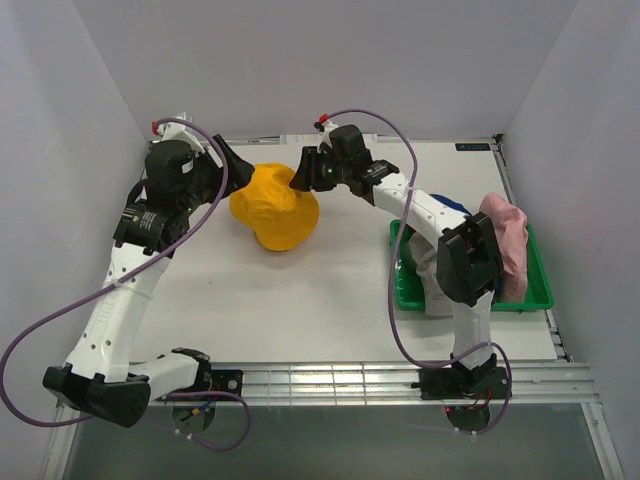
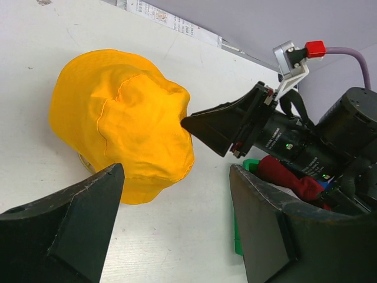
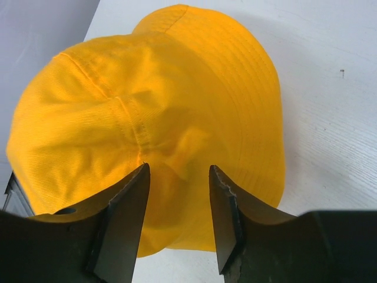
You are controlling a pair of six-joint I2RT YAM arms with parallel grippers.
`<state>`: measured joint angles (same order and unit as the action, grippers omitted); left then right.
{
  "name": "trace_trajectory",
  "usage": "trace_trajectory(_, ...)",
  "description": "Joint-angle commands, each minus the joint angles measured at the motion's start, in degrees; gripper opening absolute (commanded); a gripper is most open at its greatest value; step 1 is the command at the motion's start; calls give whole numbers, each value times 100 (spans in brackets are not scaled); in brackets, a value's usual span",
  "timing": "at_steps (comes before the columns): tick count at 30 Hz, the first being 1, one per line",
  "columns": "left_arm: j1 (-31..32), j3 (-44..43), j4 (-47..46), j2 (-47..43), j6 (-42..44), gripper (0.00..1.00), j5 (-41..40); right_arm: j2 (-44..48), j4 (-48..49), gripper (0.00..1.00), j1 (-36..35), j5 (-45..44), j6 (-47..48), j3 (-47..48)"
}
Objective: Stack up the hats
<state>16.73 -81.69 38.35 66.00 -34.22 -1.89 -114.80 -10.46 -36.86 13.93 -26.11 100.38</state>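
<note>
Reaching in from both sides, the two arms meet at the yellow hat (image 1: 275, 210), which sits crown-up toward the far middle of the white table (image 1: 300, 310). Left arm: base at near left, forearm rising steeply away from the camera, wrist bent inward so the left gripper (image 1: 235, 165) points at the hat's left side. Its jaws stand wide apart; in the left wrist view the left gripper (image 2: 177, 194) frames the hat's lower brim, and the fingers (image 2: 88, 200) are clear of the fabric. Right arm: base at near right, elbow raised over the green tray (image 1: 530, 300), forearm stretched leftward across the table. The right gripper (image 1: 297, 180) comes at the hat's crown from the right, tips against the cloth. Seen from its own wrist, the right gripper (image 3: 178, 170) has its jaws partway apart with crown fabric and a seam showing in the gap; I cannot tell whether any cloth is pinched. The pink hat (image 1: 505, 235) lies heaped at the tray's far right. A sliver of the blue hat (image 1: 450, 203) shows behind the right forearm, and the dark red hat (image 2: 283, 174) is bunched by the tray's edge.
</note>
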Motion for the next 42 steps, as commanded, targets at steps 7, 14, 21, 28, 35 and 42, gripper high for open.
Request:
trace_trajectory(7,6,22,-108,-201,178,88,171,757,-464,60,21,-347,167,605)
trace_trajectory(14,6,-110,-135,-245,284,91,698,1924,-2117,62,47,-1848,527,256)
trace_trajectory(21,6,-5,-231,-351,310,91,1295,4377,-3504,64,74,-3518,441,-1783)
trace_trajectory(28,14,232,-337,-395,284,91,1753,5661,-4297,67,83,-4021,1,-3199)
trace_trajectory(35,6,312,-284,-395,319,91,1833,5584,-4403,71,144,-4188,-17,-3762)
trace_trajectory(42,14,382,-222,-474,337,91,1806,5302,-4333,74,206,-4408,88,-3859)
